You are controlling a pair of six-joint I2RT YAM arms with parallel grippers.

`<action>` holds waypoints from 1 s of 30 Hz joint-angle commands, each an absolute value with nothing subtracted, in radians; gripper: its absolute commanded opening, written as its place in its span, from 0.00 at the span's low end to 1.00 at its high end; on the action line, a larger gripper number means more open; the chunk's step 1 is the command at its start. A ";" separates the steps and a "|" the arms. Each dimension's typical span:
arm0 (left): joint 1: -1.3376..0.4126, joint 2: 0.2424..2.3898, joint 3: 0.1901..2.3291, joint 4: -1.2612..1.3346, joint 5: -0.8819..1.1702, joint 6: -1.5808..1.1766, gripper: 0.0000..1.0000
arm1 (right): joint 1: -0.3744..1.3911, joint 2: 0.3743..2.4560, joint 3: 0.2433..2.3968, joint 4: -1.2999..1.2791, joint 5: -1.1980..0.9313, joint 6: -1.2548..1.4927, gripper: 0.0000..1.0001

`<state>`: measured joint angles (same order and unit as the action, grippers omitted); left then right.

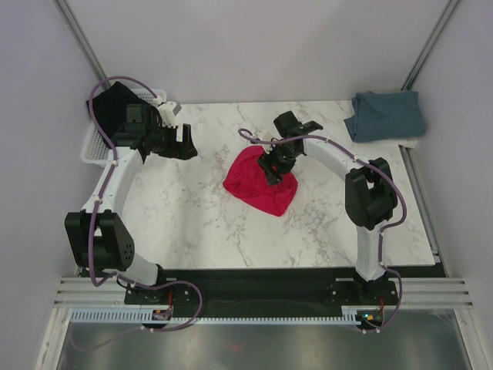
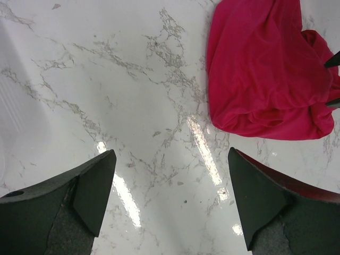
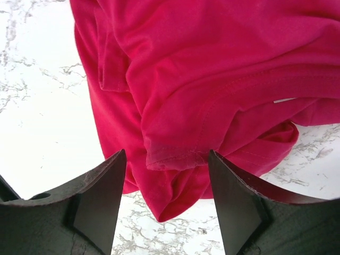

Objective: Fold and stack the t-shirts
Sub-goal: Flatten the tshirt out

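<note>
Marble table (image 1: 192, 223) between grey walls (image 1: 254, 46) bears red t-shirt (image 1: 258, 193).

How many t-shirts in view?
3: red t-shirt crumpled mid-table; blue-grey t-shirt at the far right corner; black t-shirt in the basket far left, partly hidden.

Left gripper (image 2: 170, 159), my own, hangs over the white marble table (image 2: 106, 79), its two dark fingers (image 2: 90, 196) spread wide with veined stone showing between them. The crimson t-shirt (image 2: 265, 69) lies crumpled beyond my right-hand finger, clear of it. Two dark tips (image 2: 333, 59) poke in at the shirt's outer side.
</note>
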<state>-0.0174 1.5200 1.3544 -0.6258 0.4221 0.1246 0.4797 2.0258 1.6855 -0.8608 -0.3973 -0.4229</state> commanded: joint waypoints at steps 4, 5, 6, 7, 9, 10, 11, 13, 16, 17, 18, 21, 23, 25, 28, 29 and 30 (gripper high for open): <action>-0.018 1.499 1.370 -0.594 0.422 0.115 0.94 | 0.482 2.043 1.698 -0.850 -0.342 -0.434 0.61; -0.018 1.496 1.368 -0.594 0.422 0.115 0.94 | 0.482 2.046 1.700 -0.848 -0.344 -0.431 0.57; -0.018 1.494 1.370 -0.594 0.422 0.115 0.94 | 0.483 2.048 1.704 -0.848 -0.347 -0.430 0.46; -0.018 1.493 1.368 -0.594 0.422 0.115 0.94 | 0.485 2.045 1.710 -0.848 -0.348 -0.425 0.40; -0.018 1.491 1.365 -0.594 0.422 0.115 0.94 | 0.491 2.042 1.736 -0.850 -0.338 -0.425 0.18; -0.018 1.491 1.364 -0.594 0.422 0.115 0.94 | 0.497 2.033 1.746 -0.850 -0.328 -0.439 0.11; -0.018 1.491 1.362 -0.594 0.422 0.115 0.94 | 0.499 2.029 1.755 -0.850 -0.312 -0.445 0.06; -0.018 1.488 1.362 -0.594 0.422 0.115 0.94 | 0.502 2.022 1.785 -0.851 -0.302 -0.456 0.00; -0.018 1.482 1.359 -0.594 0.422 0.115 0.94 | 0.505 2.011 1.836 -0.877 -0.301 -0.485 0.00; -0.017 1.479 1.358 -0.594 0.422 0.115 0.94 | 0.509 2.005 1.853 -0.880 -0.304 -0.508 0.00; -0.015 1.477 1.353 -0.594 0.422 0.115 0.94 | 0.512 1.996 1.888 -0.885 -0.317 -0.518 0.00; -0.009 1.474 1.344 -0.594 0.422 0.115 0.94 | 0.540 1.951 2.003 -0.893 -0.351 -0.583 0.00; -0.008 1.476 1.342 -0.594 0.422 0.115 0.94 | 0.532 1.898 2.068 -0.833 -0.344 -0.565 0.00; -0.009 1.476 1.341 -0.594 0.422 0.115 0.94 | 0.471 1.837 2.092 -0.632 -0.248 -0.465 0.00; -0.009 1.476 1.338 -0.594 0.422 0.115 0.94 | 0.295 1.798 2.016 -0.319 -0.008 -0.234 0.00; -0.009 1.476 1.338 -0.594 0.422 0.115 0.94 | 0.255 1.801 1.996 -0.277 0.082 -0.186 0.00; -0.009 1.473 1.335 -0.594 0.422 0.115 0.94 | 0.218 1.828 1.990 -0.275 0.162 -0.155 0.00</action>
